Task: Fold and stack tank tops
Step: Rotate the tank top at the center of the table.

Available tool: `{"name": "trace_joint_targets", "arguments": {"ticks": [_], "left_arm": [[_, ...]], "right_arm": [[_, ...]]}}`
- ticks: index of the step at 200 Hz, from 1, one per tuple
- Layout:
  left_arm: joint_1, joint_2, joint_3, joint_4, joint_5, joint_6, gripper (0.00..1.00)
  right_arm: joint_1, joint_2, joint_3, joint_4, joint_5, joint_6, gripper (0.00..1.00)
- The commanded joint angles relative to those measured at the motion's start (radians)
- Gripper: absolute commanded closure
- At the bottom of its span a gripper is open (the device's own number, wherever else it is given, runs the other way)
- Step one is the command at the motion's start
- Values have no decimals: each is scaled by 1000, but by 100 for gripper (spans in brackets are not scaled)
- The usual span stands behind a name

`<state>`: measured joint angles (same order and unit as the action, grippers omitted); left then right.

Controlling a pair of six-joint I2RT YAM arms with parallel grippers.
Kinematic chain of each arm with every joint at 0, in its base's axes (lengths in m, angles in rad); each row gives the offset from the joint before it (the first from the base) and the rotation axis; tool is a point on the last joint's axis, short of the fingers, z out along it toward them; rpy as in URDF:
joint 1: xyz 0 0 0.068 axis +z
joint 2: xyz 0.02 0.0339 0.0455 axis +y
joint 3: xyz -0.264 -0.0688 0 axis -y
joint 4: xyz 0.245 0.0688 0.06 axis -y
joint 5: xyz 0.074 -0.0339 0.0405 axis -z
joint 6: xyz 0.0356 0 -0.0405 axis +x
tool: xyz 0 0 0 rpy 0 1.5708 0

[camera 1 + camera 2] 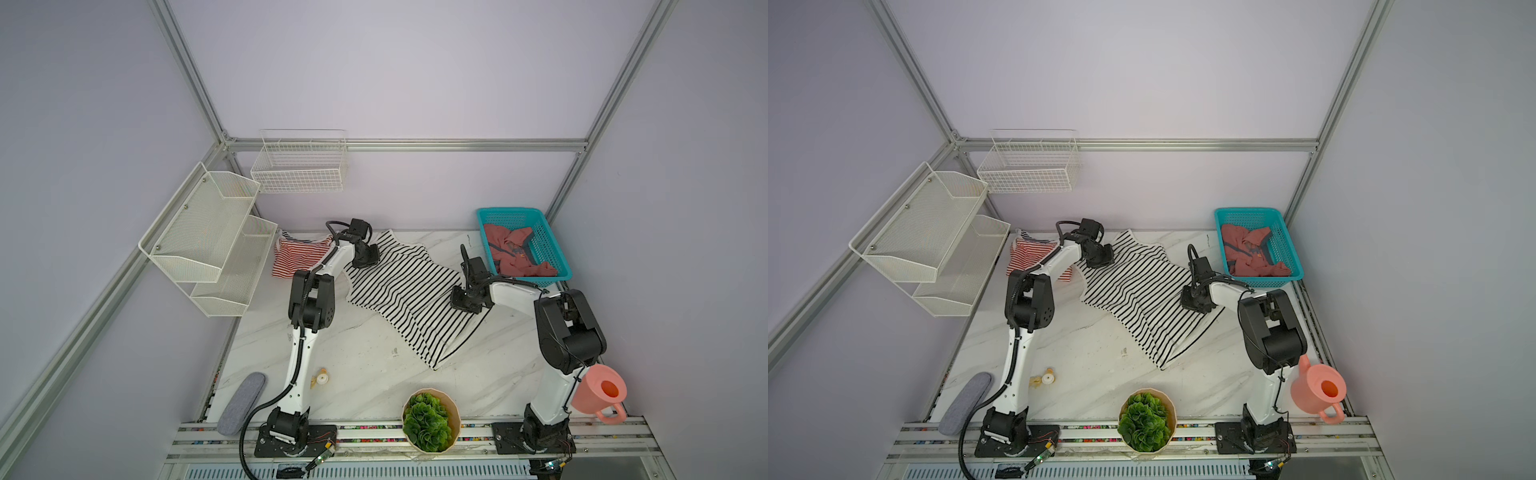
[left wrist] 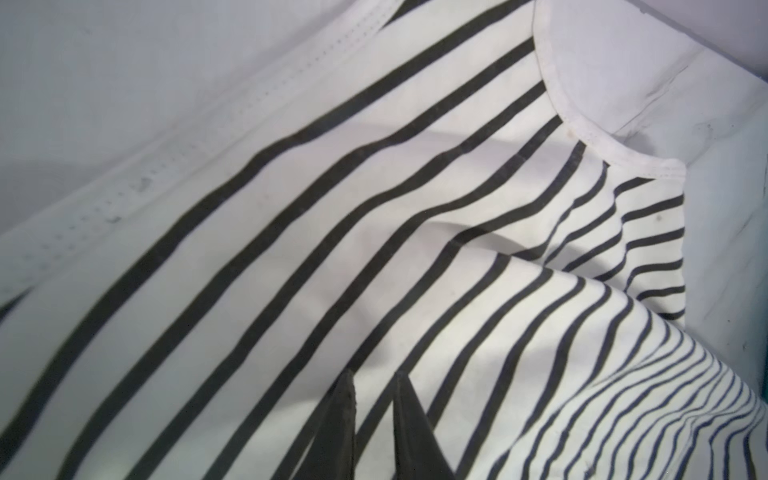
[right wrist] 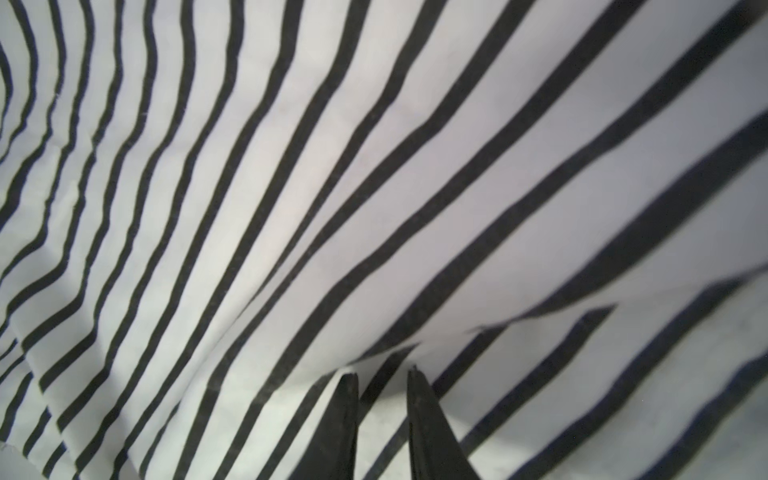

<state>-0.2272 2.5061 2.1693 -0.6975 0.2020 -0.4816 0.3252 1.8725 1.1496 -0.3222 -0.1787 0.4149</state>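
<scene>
A black-and-white striped tank top (image 1: 409, 297) lies spread and partly folded over itself in the middle of the marble table (image 1: 332, 345). My left gripper (image 1: 368, 259) rests on its far left part. In the left wrist view that gripper (image 2: 376, 376) has its jaws a narrow gap apart over flat striped cloth. My right gripper (image 1: 463, 303) sits on the top's right edge; its jaws (image 3: 382, 374) stand slightly apart at a fold. A red-and-white striped top (image 1: 297, 255) lies at the far left. A dusty-red top (image 1: 515, 251) is bunched in the teal basket (image 1: 507, 211).
A potted green plant (image 1: 430, 419) stands at the front edge and a pink watering jug (image 1: 600, 392) at the front right. A grey oblong pad (image 1: 242, 403) and a small yellow-white object (image 1: 322, 378) lie front left. White mesh shelves (image 1: 208, 237) and a wire basket (image 1: 299, 166) hang on the walls.
</scene>
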Motion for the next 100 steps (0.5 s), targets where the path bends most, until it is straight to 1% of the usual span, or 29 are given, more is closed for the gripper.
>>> {"name": "trace_joint_targets", "arguments": {"ticks": [1,26,53,75,100], "left_arm": [[37,-59,-125,11,-46,-60,86],[52,-97,-245,26,-58,-96,87],[57,-160,-367,31,-95,-129,88],[66,-243,-517,92,-89,-184,89],[74,-349,-697,182,-78,-249,89]], "right_arm": [[1,58,-1,-24,16,4,75],[1,81,3,-36,28,1,74],[-2,100,27,-78,80,-10,71],[-8,119,64,-106,110,-34,69],[-21,184,141,-144,126,-67,69]]}}
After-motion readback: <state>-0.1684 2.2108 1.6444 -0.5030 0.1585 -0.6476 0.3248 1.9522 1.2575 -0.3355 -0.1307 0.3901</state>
